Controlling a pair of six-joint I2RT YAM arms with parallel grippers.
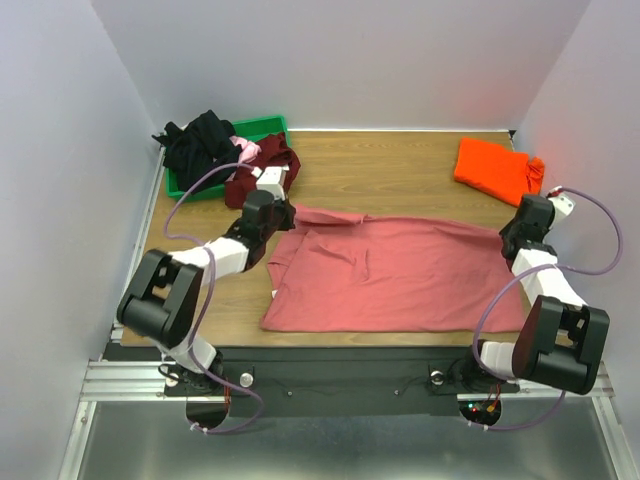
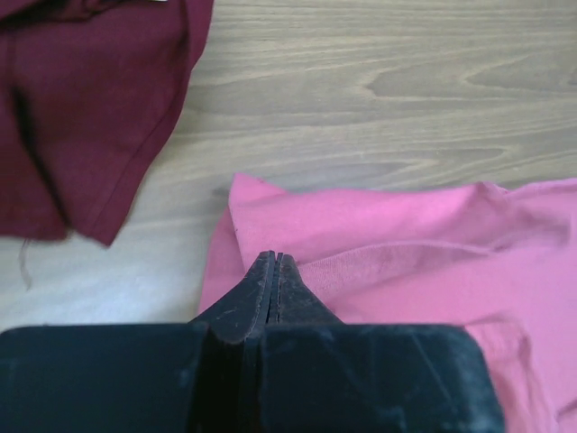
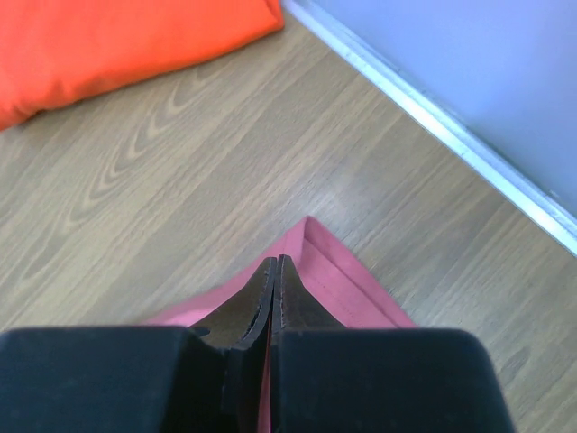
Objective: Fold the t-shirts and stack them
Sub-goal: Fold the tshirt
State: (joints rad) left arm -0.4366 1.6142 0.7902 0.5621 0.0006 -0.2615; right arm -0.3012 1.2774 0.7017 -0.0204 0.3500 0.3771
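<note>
1. Top external gives me the salmon shirt [image 1: 400, 280] spread flat across the middle of the table [image 1: 400, 165]. It reaches almost from one arm to the other, and its near hem is close to the table's near edge.
2. My left gripper [image 1: 288, 213] sits at the shirt's far-left corner, and my right gripper [image 1: 512, 238] sits at the far-right corner. The far edge of the shirt runs between them.
3. In the left wrist view the jaws are pressed tight together with no gap. The tips are low over the salmon cloth, beside a ribbed band. I cannot tell whether any cloth is nipped between them.
4. In the right wrist view the jaws are clenched the same way. The tips are over a hemmed corner that pokes out past them onto bare wood. Again I cannot tell whether they have caught the cloth.
5. The orange shirt [image 1: 492, 168] lies folded at the table's far right, near the wall and well apart from the salmon shirt.
6. The bin [image 1: 262, 126] stands at the far left and holds the black shirt [image 1: 200, 148] and a bit of the pale pink shirt [image 1: 245, 150].
7. The maroon shirt [image 1: 243, 188] spills over the bin's near rim onto the table, just beside my left gripper. The left wrist view shows a strip of bare wood between it and the salmon shirt.
</note>
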